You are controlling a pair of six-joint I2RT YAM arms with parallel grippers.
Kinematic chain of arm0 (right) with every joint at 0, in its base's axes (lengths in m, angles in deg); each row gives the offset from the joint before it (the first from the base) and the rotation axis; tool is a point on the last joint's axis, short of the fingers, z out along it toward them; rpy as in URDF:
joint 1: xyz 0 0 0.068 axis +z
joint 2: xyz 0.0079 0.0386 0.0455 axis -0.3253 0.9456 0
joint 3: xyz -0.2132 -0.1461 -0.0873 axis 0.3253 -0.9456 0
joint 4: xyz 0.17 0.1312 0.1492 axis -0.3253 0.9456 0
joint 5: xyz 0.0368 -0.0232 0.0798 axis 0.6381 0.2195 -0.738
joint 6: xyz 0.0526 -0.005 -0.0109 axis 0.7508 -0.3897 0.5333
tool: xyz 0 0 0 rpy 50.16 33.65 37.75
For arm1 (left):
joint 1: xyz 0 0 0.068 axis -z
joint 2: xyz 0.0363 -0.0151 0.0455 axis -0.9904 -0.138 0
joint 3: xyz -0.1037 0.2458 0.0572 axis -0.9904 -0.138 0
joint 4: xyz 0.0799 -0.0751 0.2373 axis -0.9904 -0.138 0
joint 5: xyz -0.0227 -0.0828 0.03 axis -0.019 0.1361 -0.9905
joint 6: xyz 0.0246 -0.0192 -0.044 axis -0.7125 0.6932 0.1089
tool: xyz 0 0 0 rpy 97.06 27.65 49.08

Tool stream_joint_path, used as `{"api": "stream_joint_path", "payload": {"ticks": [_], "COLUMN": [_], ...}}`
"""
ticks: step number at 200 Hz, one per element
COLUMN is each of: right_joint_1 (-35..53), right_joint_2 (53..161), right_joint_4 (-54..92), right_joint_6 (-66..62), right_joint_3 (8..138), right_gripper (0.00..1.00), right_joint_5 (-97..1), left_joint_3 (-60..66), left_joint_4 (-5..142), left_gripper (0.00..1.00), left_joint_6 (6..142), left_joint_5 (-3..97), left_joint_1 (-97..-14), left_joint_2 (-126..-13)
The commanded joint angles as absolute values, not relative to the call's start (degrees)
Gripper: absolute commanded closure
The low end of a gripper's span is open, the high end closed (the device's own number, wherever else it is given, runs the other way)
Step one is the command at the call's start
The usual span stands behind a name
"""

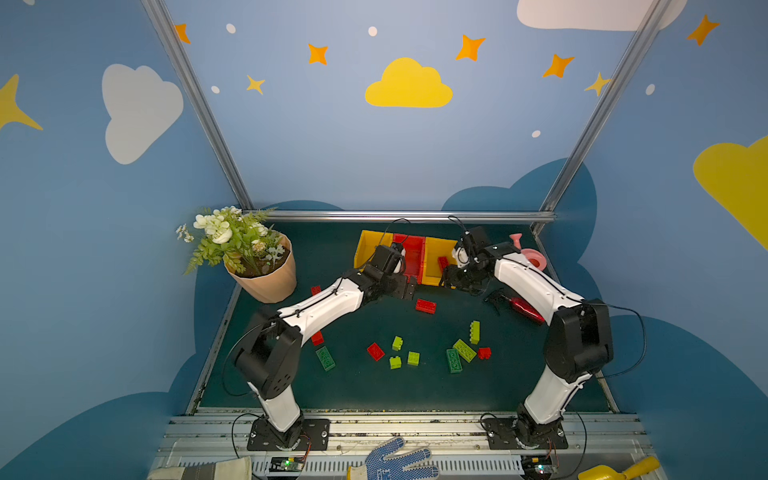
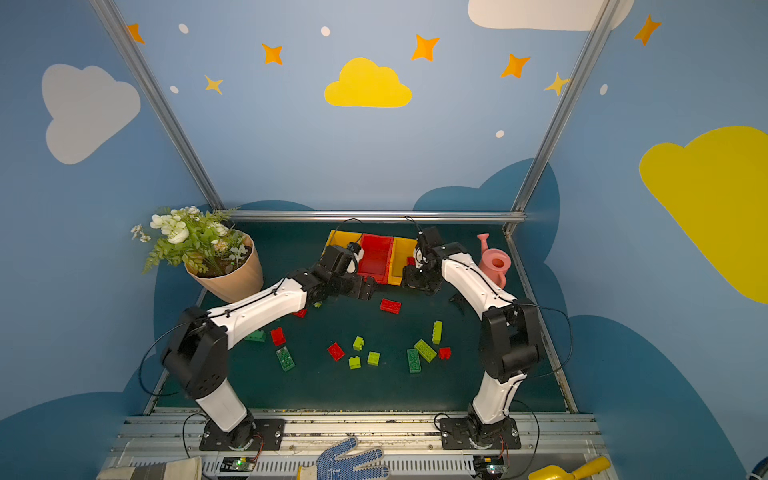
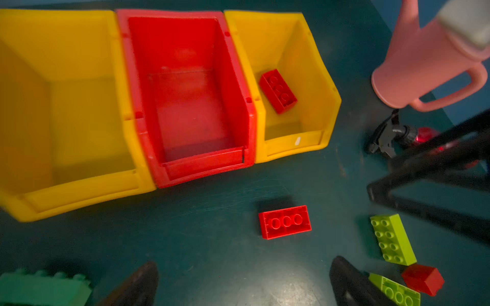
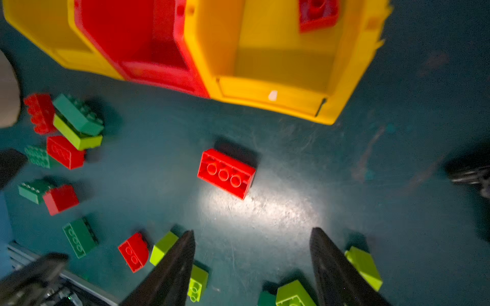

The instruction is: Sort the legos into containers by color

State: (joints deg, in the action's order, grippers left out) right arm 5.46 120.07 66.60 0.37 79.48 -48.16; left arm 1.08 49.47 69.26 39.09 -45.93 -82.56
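You are looking at three glossy open-top plastic bins (image 1: 414, 254) joined in a row at the back of the scuffed dark teal tabletop (image 3: 212, 254), each a tapered rectangle with a low front lip. A long red plastic brick (image 3: 277, 91) is lying slantwise on the floor of the yellow bin (image 3: 319, 87) on the right arm's side, showing three round tubes. The red bin (image 3: 233, 79) is sitting in the middle, and the second yellow bin (image 3: 66, 39) is touching its far side. A second long red brick (image 3: 285, 222) is resting on the tabletop just in front of the bins, hollow underside up. A long lime green studded brick (image 3: 392, 238) is lying nearby, and smaller red, lime and dark green legos (image 1: 413, 358) are lying scattered nearer the arm bases. Your left jaws are standing wide apart and gripping nothing, low in front of the red bin. Your right jaws are also standing apart and empty, in front of the yellow bin with the brick.
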Motion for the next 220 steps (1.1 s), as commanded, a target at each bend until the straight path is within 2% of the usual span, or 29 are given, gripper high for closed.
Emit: {"api": "stream_joint_path", "payload": {"ticks": [1, 44, 101, 220], "right_joint_1": [9.3, 14.1, 15.6, 16.6], "right_joint_2": [118.6, 122.1, 129.6, 140.3], "right_joint_4": [67.8, 67.6, 66.3, 68.1], "right_joint_6": [1.2, 9.3, 17.5, 21.9], "right_joint_3": [77.2, 77.2, 80.9, 89.6], "right_gripper": [0.28, 0.16, 0.13, 0.15], "right_joint_5": [-45.4, -38.1, -36.1, -35.4], "left_joint_3": [-6.1, -19.0, -25.6, -25.4], "left_joint_4": [51.4, 50.1, 49.1, 49.7], "left_gripper": [0.0, 0.0, 0.0, 0.0], "left_joint_6": [72.6, 78.0, 76.7, 73.3], "left_joint_5": [32.5, 24.9, 22.4, 27.3], "left_joint_1": [-46.5, -46.7, -48.4, -53.5], "left_joint_2": [-76.5, -62.2, -51.5, -50.7]}}
